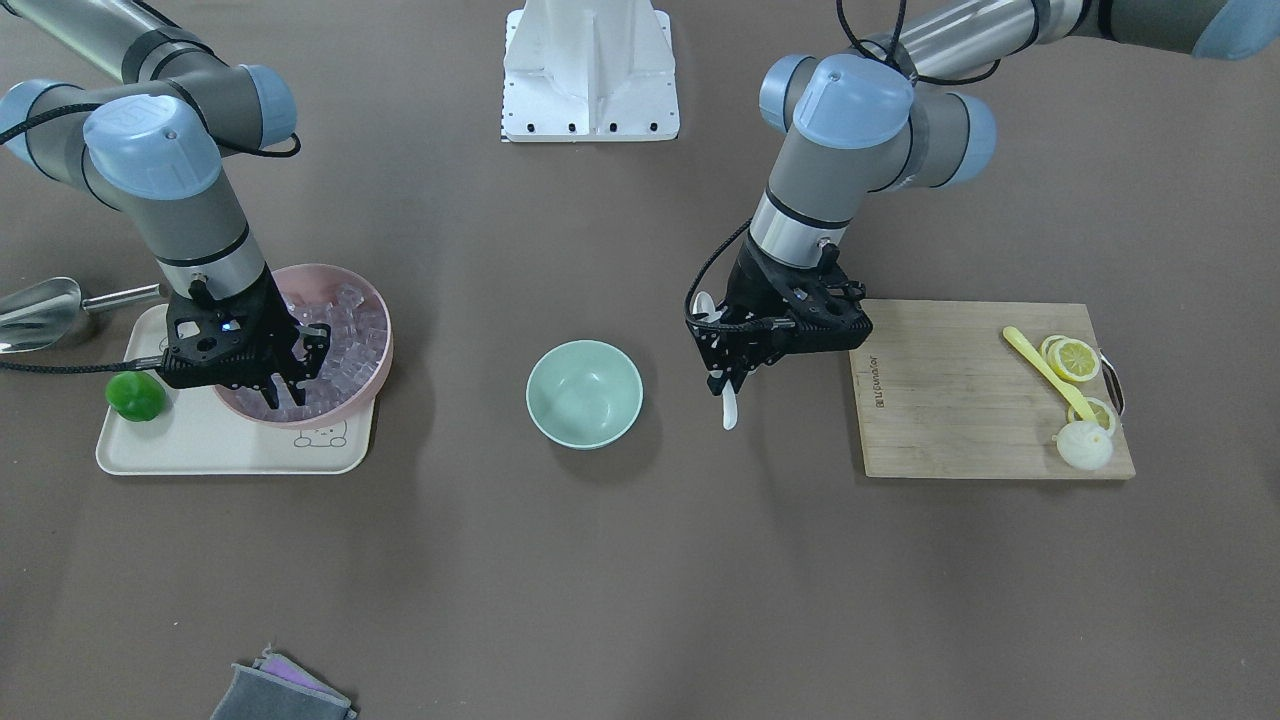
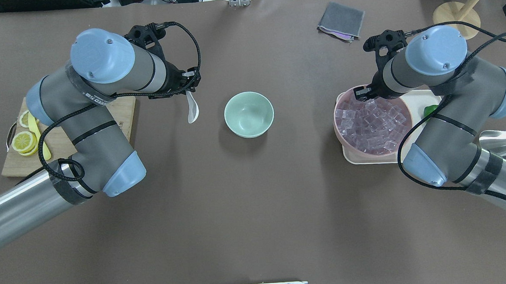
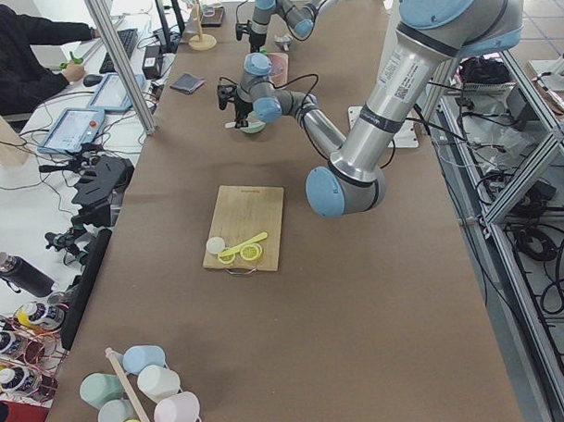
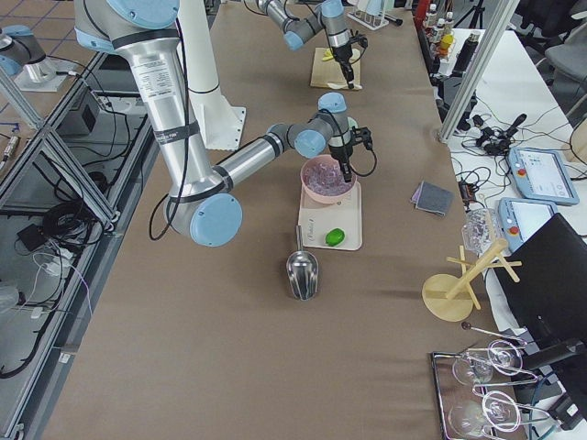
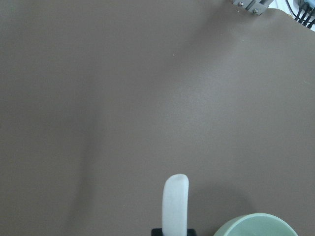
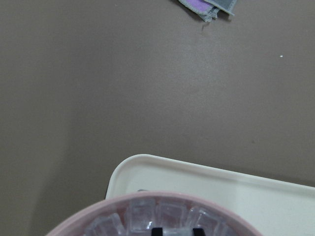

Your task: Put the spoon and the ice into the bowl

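My left gripper (image 1: 728,385) is shut on the handle of the white spoon (image 1: 729,408) and holds it above the table, just beside the empty mint-green bowl (image 1: 585,392). The overhead view shows the spoon (image 2: 192,110) left of the bowl (image 2: 249,114). In the left wrist view the spoon (image 5: 175,206) points forward, with the bowl's rim (image 5: 256,226) at lower right. My right gripper (image 1: 285,385) is down in the ice (image 1: 350,340) that fills the pink bowl (image 1: 388,345). In the right wrist view its fingertips (image 6: 157,230) stand close, with a cube between them.
The pink bowl sits on a cream tray (image 1: 200,440) with a lime (image 1: 135,396). A steel scoop (image 1: 40,312) lies beside the tray. A cutting board (image 1: 960,400) holds lemon slices (image 1: 1075,358) and a yellow utensil (image 1: 1045,370). A grey cloth (image 2: 341,20) lies on the table.
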